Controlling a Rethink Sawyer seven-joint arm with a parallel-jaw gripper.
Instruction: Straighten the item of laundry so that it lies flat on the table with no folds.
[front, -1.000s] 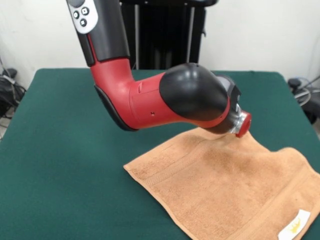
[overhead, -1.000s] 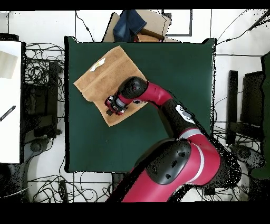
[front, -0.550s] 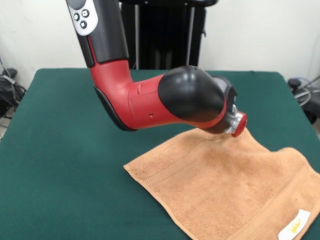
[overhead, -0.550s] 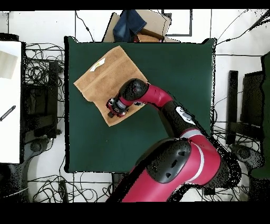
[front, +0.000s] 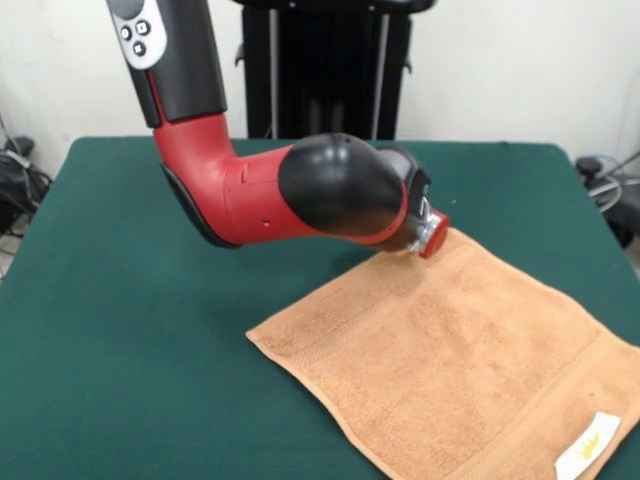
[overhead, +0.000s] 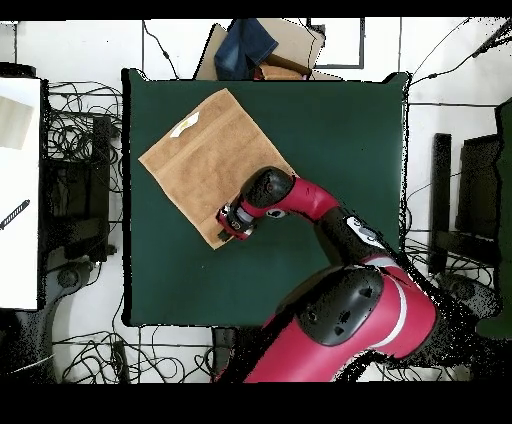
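We judge the job nearly finished: the light orange-tan terry towel (front: 450, 370) lies spread open on the dark green felt surface (front: 120, 330), and we find no fold left in either view. What remains, as far as we can tell, is for the red and black arm (front: 280, 190) to lift clear.

The towel looks flat and rectangular, turned at an angle to the surface's edges, with woven border bands along its short ends and a small white label with yellow print (front: 588, 447) midway along one edge. In the overhead view it lies towards the surface's top left corner.

The gripper (overhead: 234, 222) sits over the towel's corner nearest the robot. We cannot tell whether its jaws are apart or closed.
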